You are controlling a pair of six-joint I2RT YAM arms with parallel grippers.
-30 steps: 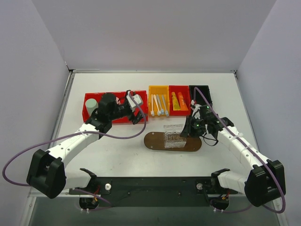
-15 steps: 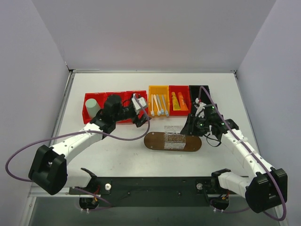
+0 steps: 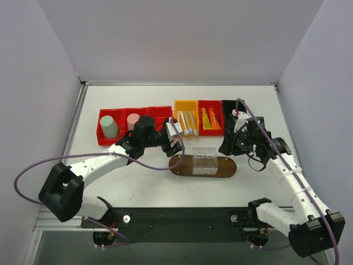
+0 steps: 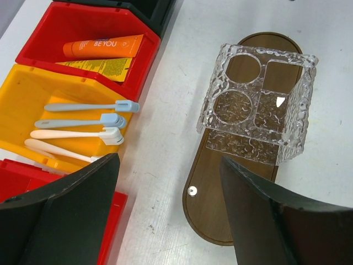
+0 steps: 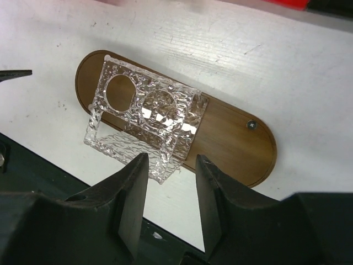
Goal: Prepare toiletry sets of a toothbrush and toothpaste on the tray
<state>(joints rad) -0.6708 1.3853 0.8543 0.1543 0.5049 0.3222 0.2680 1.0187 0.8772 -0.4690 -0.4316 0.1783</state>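
White table (image 3: pixel 259 99) w/ pale grey walls (image 3: pixel 182 38) on 3 sides. A row of bins runs across the far half. From the left: a long red bin (image 3: pixel 149 109) holding a green cup (image 3: pixel 109 126) & a pink cup (image 3: pixel 133 120), then a yellow bin (image 3: pixel 186 104), a small red bin (image 4: pixel 55 27) & a black bin (image 3: pixel 227 107).

Four toothbrushes (image 4: pixel 83 120) lie side by side in the yellow bin, two pale blue & two cream. Two toothpaste tubes (image 4: pixel 102 47), one orange & one yellow, lie flat in the small red bin.

The tray (image 3: pixel 229 167) is a dark brown oval board lying on the table just nearer than the bins, approx. centre. A clear, bumpy holder (image 3: pixel 205 161) stands on its middle. The holder's top has 2 round holes & a squarish slot.

The left pincer (image 4: pixel 170 160) hangs over bare table btwn the yellow bin & the tray's left end. It is released, fingers wide apart, gripping nothing.

The right pincer (image 5: pixel 171 163) hangs by the tray's right end, near the black bin. Its fingers stand part-way apart, also gripping nothing. In the right wrist view the holder & tray show below, through the gap.
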